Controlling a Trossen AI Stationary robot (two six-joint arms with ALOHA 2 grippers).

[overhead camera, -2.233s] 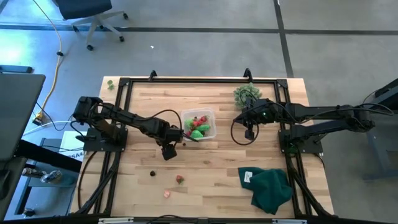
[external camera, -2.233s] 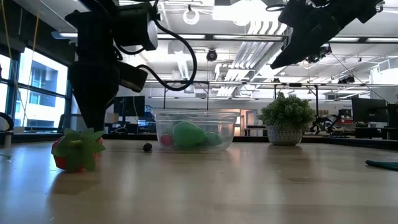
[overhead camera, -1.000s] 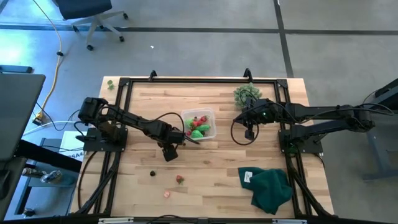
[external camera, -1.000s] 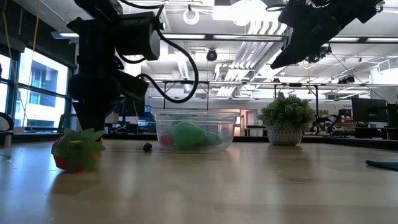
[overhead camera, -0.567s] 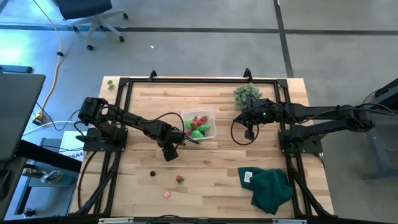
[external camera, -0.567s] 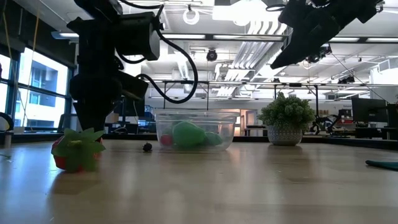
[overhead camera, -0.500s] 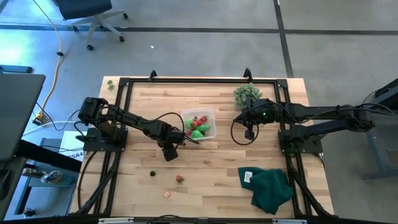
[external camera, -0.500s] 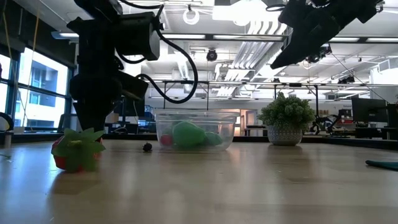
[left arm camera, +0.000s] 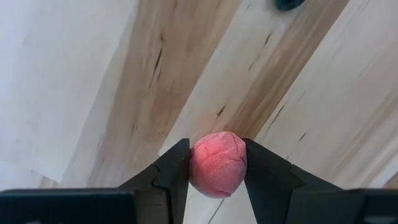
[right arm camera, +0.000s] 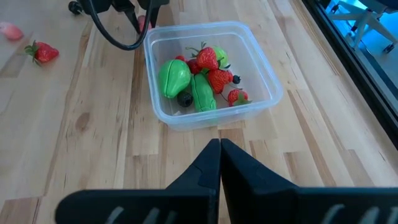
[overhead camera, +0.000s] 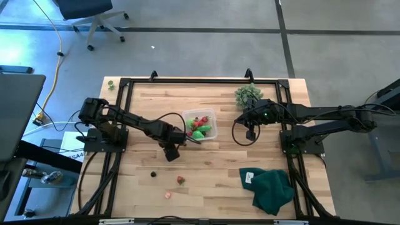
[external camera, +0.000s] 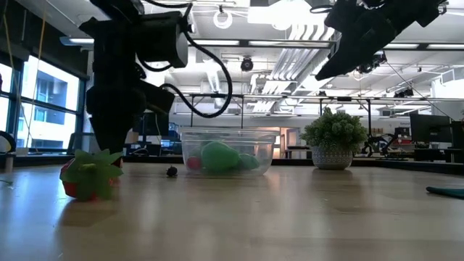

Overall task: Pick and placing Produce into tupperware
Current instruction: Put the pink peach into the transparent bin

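I've got the left gripper point(left arm camera: 214, 171) clamped on a small pink-red ball point(left arm camera: 217, 163), one finger each side, w/ bare wood under it. In the high view it sits just off the tub's point(overhead camera: 210, 114) near-left corner, so the tub lies up and to the right of the claw, very close. The ball is round, so no long axis to line up. My read: next move is lift, carry over the rim, drop. The left arm is clearly the nearer one for this.

The right gripper point(right arm camera: 219, 163) is pinched shut, holding nothing, hovering on the other side of the tub, fingers pointed at its wall. It's just waiting.

Tub contents from the right wrist view: strawberries, a green pepper-like piece point(right arm camera: 173, 77), a long green piece point(right arm camera: 203, 93), a dark berry. Fairly full at centre, so I'd aim for the free corner nearest the left arm.

Still loose on the table: a strawberry point(overhead camera: 180, 180), a pink bit point(overhead camera: 167, 194), a dark berry point(overhead camera: 154, 174), all nearer the front edge w/ open wood around them. The bushy plant point(overhead camera: 248, 94) and green cloth point(overhead camera: 271, 188) lie well apart, not in the path.

Risk as I see it: clipping the tub's rim if the lift is too low.
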